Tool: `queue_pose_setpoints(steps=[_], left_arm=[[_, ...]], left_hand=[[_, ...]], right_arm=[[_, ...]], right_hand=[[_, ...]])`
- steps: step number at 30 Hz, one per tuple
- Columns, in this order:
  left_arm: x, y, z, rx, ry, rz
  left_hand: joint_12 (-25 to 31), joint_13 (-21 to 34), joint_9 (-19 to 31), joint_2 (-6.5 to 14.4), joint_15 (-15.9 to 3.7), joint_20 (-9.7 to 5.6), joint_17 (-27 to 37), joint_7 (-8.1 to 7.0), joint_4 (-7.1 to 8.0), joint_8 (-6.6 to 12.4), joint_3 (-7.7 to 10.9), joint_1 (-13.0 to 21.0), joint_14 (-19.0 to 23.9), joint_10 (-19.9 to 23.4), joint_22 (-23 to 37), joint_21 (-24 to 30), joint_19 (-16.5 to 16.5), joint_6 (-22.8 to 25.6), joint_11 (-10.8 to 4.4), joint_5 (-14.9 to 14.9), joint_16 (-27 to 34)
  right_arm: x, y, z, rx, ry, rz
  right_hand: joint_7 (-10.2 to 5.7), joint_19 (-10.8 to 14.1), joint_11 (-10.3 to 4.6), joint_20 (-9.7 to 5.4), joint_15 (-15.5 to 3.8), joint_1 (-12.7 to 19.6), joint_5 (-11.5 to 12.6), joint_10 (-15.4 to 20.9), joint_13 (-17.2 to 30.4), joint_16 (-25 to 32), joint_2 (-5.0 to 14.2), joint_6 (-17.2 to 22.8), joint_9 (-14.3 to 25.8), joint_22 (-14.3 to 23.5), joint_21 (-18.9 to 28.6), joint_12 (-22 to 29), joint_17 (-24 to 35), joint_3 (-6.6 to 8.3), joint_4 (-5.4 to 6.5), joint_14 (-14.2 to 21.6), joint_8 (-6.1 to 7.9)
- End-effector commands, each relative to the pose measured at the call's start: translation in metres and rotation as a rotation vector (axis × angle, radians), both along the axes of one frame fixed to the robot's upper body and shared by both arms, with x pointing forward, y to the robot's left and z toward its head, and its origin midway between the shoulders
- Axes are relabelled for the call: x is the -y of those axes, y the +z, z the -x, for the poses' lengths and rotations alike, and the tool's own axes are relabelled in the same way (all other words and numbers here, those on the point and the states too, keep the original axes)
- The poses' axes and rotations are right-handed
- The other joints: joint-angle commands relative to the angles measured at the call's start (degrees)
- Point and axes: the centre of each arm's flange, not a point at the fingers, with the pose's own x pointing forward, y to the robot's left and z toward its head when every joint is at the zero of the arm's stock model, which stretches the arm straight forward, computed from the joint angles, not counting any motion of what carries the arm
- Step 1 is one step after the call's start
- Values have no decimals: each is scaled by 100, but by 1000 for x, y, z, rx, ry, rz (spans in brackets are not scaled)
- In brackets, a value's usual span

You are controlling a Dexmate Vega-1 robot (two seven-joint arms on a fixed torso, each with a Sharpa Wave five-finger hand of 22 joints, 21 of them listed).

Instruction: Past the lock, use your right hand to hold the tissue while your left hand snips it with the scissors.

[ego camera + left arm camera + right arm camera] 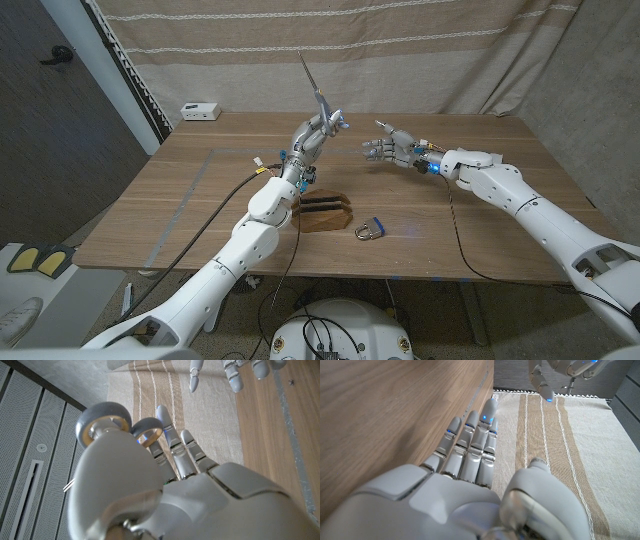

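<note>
Left hand (318,131) is raised above the middle of the table (480,215), gripping the scissors (322,102): blades closed, pointing up and slightly toward the far edge, against the striped curtain (330,45). Left wrist view shows the scissors' grey loop handles (117,427) with gold inner rims sitting against the hand's fingers (172,442)

Right hand (392,147) is also in the air, just beside the left one but apart from it, pointing left, fingers apart and holding nothing. Right wrist view shows its fingers (472,445) straight and side by side, thumb separate, with the table edge and curtain beyond

Can't see the tissue anywhere in these views

Padlock (370,230) with a blue body lies near the table's near edge, roughly mid-width. Just beside it, toward the left edge, stands a dark wooden slotted holder (322,210). A small white box (200,110) sits at the far left corner
</note>
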Motion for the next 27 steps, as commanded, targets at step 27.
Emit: queue_pose_setpoints(steps=[27], left_arm=[[-21,-13,-5,-69,84,63]], left_hand=[[1117,-770,-598,-1099,-615,-303,355,392,-25,-291,6,-1765,91,885,36,-221,245,436,-252,249,-15]], right_arm=[[-1,2,5,22,-2,-6]], right_hand=[[69,57,44,9,-283,-135,21,85,-121,-51,-15,-1,6,7,-90,-23,-14,-130,-8,-1,0]])
